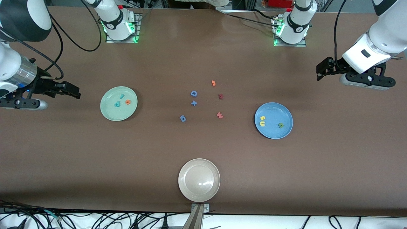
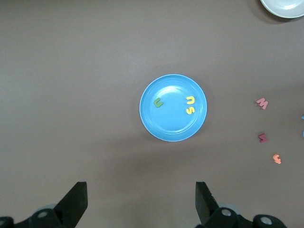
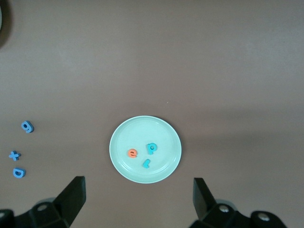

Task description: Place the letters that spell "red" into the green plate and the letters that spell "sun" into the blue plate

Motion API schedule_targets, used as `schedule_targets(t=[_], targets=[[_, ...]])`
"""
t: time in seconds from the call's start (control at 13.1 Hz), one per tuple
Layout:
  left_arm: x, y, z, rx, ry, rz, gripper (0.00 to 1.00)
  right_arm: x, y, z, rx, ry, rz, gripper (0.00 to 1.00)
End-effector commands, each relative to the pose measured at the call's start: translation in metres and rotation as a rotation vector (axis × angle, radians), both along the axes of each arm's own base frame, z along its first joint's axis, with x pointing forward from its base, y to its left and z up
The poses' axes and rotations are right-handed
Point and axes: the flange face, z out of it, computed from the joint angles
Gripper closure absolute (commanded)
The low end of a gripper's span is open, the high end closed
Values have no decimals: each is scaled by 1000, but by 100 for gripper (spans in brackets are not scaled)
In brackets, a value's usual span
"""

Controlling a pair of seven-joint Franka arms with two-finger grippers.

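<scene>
The green plate (image 1: 109,113) lies toward the right arm's end of the table and holds a teal "r" (image 1: 121,96), an orange "e" (image 1: 128,102) and a teal "d" (image 1: 117,104). The blue plate (image 1: 273,132) lies toward the left arm's end, with a yellow "s" (image 1: 262,118), a yellow "u" (image 1: 262,124) and a green "n" (image 1: 280,125) in it. My right gripper (image 1: 76,92) hangs open and empty beside the green plate (image 3: 128,137). My left gripper (image 1: 319,72) hangs open and empty over bare table beside the blue plate (image 2: 173,126).
Loose letters lie mid-table: a blue "D" (image 1: 193,93), a blue plus (image 1: 194,103), a blue "q"-like letter (image 1: 182,118), an orange letter (image 1: 213,83), a dark red letter (image 1: 221,96) and a red "w" (image 1: 219,115). A beige plate (image 1: 199,190) sits near the front edge.
</scene>
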Motion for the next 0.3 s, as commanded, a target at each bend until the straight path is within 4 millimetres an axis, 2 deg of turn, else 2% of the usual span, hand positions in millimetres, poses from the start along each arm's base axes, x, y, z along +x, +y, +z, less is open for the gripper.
schedule_targets(t=[0.0, 0.23], targets=[[1, 2, 6, 26, -4, -4, 0, -4, 1, 5, -9, 7, -7, 0], [2, 4, 5, 26, -2, 1, 0, -4, 2, 5, -6, 7, -7, 0]])
